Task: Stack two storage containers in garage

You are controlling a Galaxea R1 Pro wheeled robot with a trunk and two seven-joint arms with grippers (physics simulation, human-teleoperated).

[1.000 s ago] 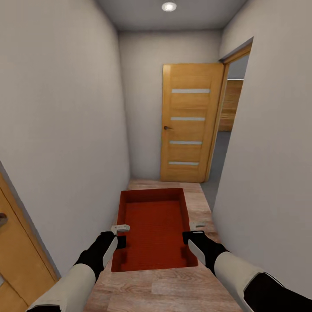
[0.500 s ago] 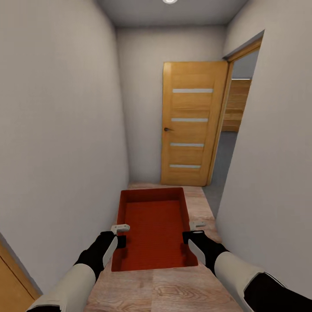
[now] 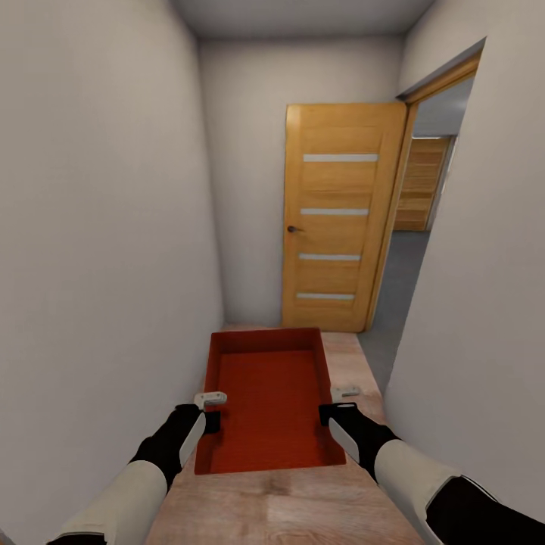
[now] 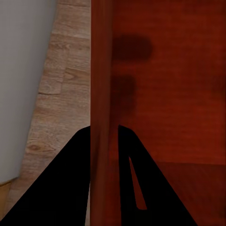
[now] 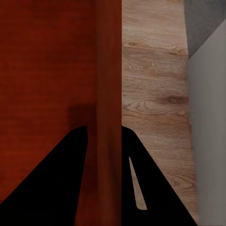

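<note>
I carry one red-orange storage container (image 3: 269, 393) in front of me, level above a light wood plank floor (image 3: 288, 507). My left gripper (image 3: 206, 412) is shut on its left wall, which runs between the dark fingers (image 4: 70, 188) in the left wrist view, where the container (image 4: 169, 94) shows from inside. On the opposite side my right gripper (image 3: 333, 409) is shut on the right wall, and the right wrist view shows the container (image 5: 47, 70) with that wall between the fingers (image 5: 150, 188). Grey floor (image 3: 401, 272) shows through the doorway ahead right.
I am in a narrow white corridor with walls close on both sides. An orange-brown door (image 3: 341, 219) with frosted strips stands open ahead, beside a doorway (image 3: 431, 212) on the right. A second wooden door (image 3: 424, 182) shows beyond it.
The view has moved forward along the corridor: the door and doorway look larger, and the wooden door at the near left has left the picture. The container stays held the same way.
</note>
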